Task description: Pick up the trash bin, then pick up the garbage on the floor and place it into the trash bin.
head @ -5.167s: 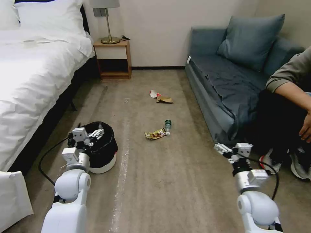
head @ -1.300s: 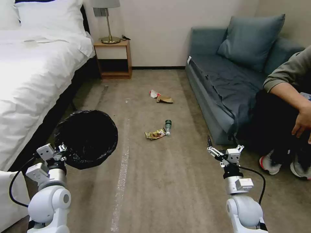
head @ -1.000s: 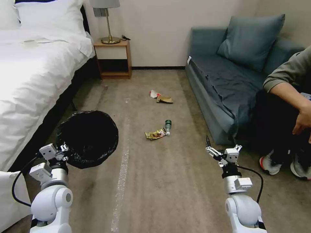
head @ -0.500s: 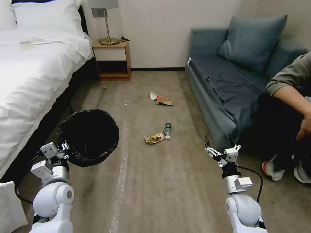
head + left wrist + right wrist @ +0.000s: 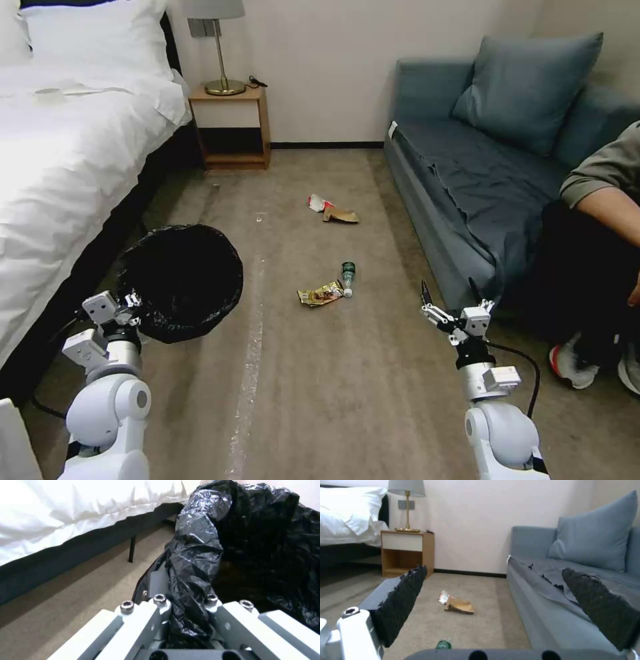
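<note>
Risk: we hold the bin (image 5: pixel 181 280) off the floor, left of the bottle (image 5: pixel 347 273), by the left gripper (image 5: pixel 185 610) pinching only liner and rim; liner slip would drop it. Right gripper (image 5: pixel 450 313) spread, beside the sofa, wrapper (image 5: pixel 321 294) beside the bottle.

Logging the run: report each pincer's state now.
Left pincer: closed on the trash bin rim, bin lifted.
Right pincer: open, empty, held above the floor beside the sofa.

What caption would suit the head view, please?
Left gripper holds the trash bin; right gripper open, garbage ahead.
</note>
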Robot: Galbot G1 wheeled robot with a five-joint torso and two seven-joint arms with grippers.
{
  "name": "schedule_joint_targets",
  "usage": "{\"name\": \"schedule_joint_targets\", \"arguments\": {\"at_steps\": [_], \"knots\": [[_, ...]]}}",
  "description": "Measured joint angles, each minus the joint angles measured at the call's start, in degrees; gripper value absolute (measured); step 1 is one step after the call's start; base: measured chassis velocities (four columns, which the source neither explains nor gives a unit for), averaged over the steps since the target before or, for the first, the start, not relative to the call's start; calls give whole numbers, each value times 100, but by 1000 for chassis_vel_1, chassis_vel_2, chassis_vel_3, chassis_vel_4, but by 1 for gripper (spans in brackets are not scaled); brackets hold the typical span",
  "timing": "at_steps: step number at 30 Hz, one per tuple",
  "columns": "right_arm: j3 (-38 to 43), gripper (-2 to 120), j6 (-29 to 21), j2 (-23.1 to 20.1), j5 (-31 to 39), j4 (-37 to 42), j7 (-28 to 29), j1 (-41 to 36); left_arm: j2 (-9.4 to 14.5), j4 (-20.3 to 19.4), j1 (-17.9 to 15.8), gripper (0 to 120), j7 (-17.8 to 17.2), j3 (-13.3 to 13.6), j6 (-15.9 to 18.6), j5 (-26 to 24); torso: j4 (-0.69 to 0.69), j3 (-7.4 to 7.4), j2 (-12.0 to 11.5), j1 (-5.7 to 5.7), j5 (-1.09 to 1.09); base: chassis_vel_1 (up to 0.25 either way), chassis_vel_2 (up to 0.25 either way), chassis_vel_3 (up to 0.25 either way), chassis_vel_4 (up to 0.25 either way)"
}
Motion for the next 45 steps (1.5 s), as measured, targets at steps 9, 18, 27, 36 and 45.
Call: {"name": "schedule_joint_targets", "arguments": {"at_steps": [9,18,27,36,45], "knots": [[-2,100,3,0,-2,9,-23,-17,-5,-16,44,4,2,-33,-8,7,0,0,0,0,0,-87,98,84,-91],[-5,100,14,10,-82,5,-63,-11,-27,-21,65,4,-13,-29,-49,103,0,0,0,0,0,-93,94,93,-107],[-6,100,13,2,-85,15,-79,-9,-32,-45,69,4,-13,-30,-49,119,0,0,0,0,0,-116,106,112,-112],[-7,100,13,7,-97,12,-124,-19,-53,-39,80,4,-84,-51,-74,118,0,0,0,0,0,-103,104,116,-99],[5,100,39,16,-109,-14,-211,-50,-48,-20,75,4,-155,-130,-85,168,-1,0,0,0,0,-117,105,106,-114]]}}
